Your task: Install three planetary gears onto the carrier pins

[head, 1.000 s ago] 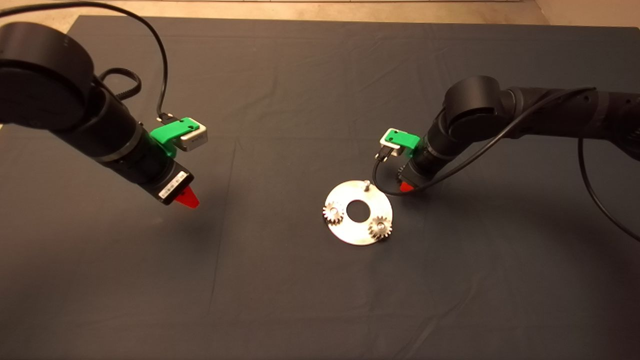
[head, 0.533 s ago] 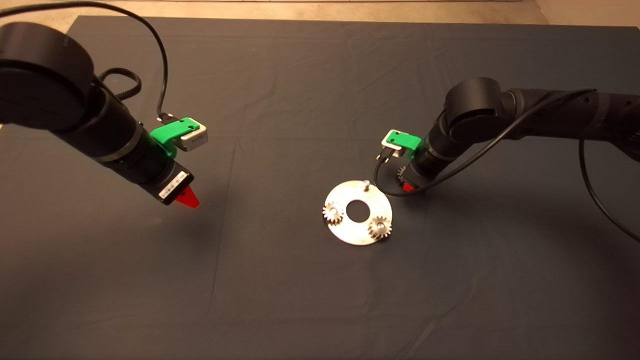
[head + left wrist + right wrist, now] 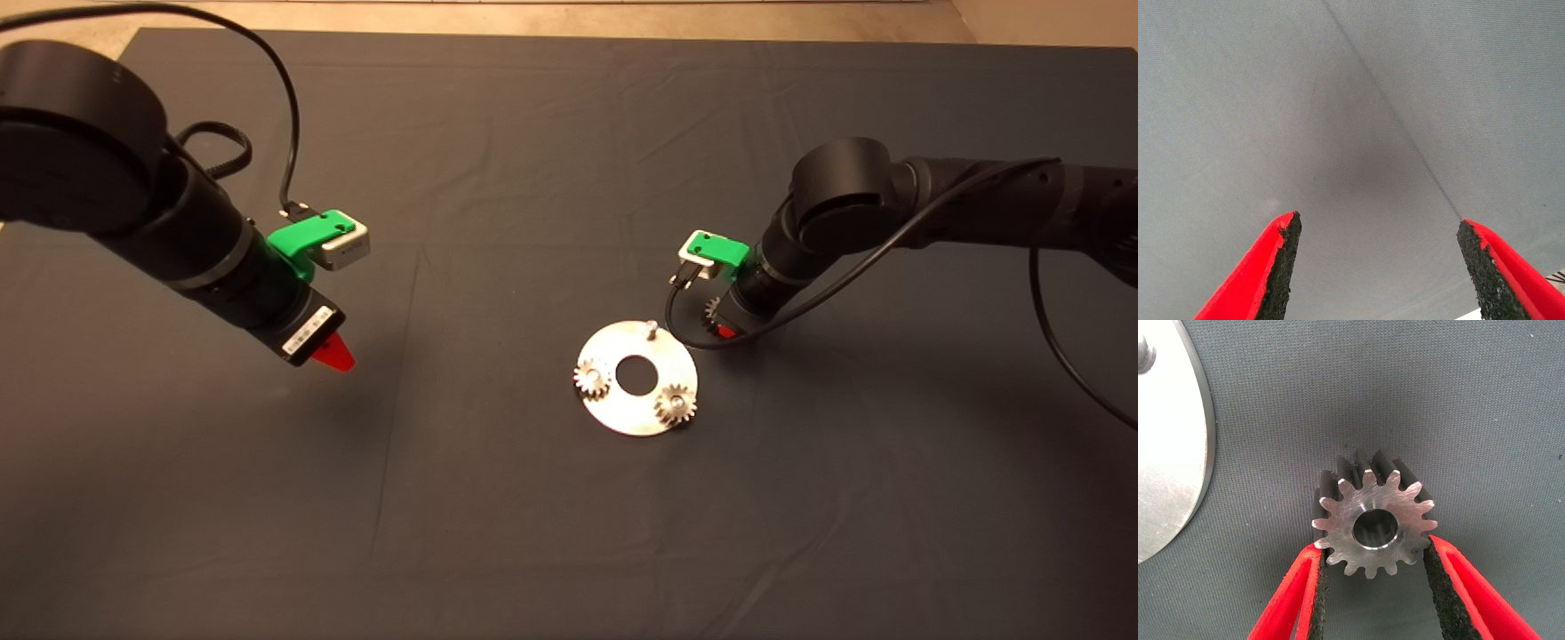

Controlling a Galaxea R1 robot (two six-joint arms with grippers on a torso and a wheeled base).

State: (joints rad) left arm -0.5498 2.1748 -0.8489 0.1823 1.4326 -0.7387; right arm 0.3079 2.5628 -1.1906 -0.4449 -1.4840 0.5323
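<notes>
The round silver disc (image 3: 642, 401) lies mid-mat with two planetary gears seated on pins, one at its left (image 3: 590, 380), one at its lower right (image 3: 677, 405). The third carrier pin (image 3: 652, 328) at the disc's far edge stands bare. My right gripper (image 3: 722, 327) hovers just right of the disc, shut on the third gear (image 3: 1373, 523), whose teeth sit between the two pads; the gear's edge shows in the head view (image 3: 711, 310). The disc's rim (image 3: 1178, 447) shows in the right wrist view. My left gripper (image 3: 331, 354) is open and empty over bare mat at the left.
The dark mat (image 3: 533, 516) covers the table, with a floor strip beyond its far edge. A black cable (image 3: 689, 333) loops from the right wrist near the disc's far rim. The left wrist view shows mostly mat (image 3: 1358, 120).
My right gripper has stayed in place and closed on the gear, which now shows at the gripper. The left arm and the disc have not moved.
</notes>
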